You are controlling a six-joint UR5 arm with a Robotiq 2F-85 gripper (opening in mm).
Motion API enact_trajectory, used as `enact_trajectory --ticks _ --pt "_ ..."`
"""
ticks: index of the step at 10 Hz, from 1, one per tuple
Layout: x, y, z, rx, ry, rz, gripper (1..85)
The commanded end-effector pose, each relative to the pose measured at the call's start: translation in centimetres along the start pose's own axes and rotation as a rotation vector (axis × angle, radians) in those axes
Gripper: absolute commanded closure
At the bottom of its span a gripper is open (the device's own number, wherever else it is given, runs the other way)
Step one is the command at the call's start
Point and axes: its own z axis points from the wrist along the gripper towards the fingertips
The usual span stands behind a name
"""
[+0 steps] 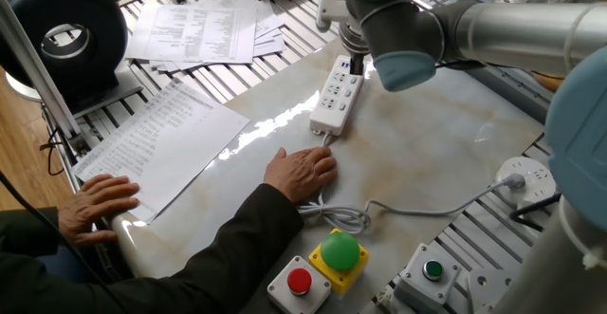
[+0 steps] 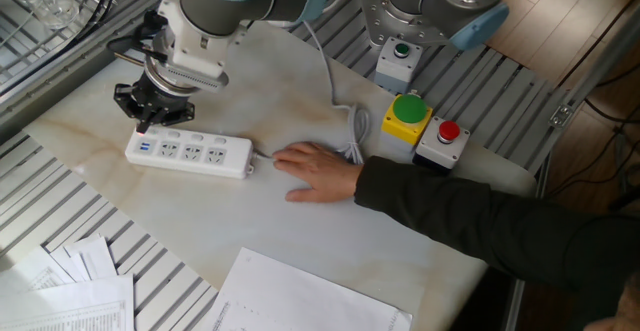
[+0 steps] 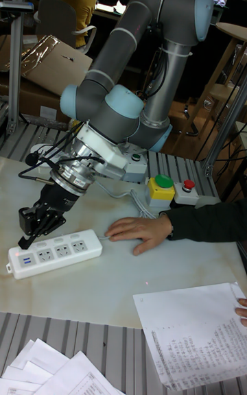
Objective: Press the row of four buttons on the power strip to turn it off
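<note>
The white power strip [image 2: 188,153] lies flat on the marble table, also seen in both fixed views [image 1: 337,96] and in the tall view [image 3: 55,253]. Small switches, the four buttons [image 2: 185,137], run along its far long edge; their colour is hard to make out. My gripper [image 2: 150,121] points down at the strip's end farthest from the cord, at or just above the button edge [image 3: 31,234]. The black fingertips are closed together.
A person's hand [image 2: 315,166] rests flat beside the strip's cord end. The white cord [image 1: 417,210] runs to a round socket puck [image 1: 529,183]. Button boxes [image 2: 408,116] [image 2: 445,136] stand behind the hand. Paper sheets [image 1: 161,138] lie near the table edge.
</note>
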Motion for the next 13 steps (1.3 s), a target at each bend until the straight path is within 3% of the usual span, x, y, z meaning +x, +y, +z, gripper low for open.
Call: enact_trajectory --ticks 1,5,9,13 --pt "0.7 0.5 1.1 -0.007 -0.022 0.005 84.7" --pt "1.4 2.0 1.4 -0.059 -0.021 0.036 84.7" --pt "1.3 2.4 1.5 -0.065 -0.024 0.04 84.7" --pt "0.6 4.2 1.6 -0.101 -0.029 0.06 84.7"
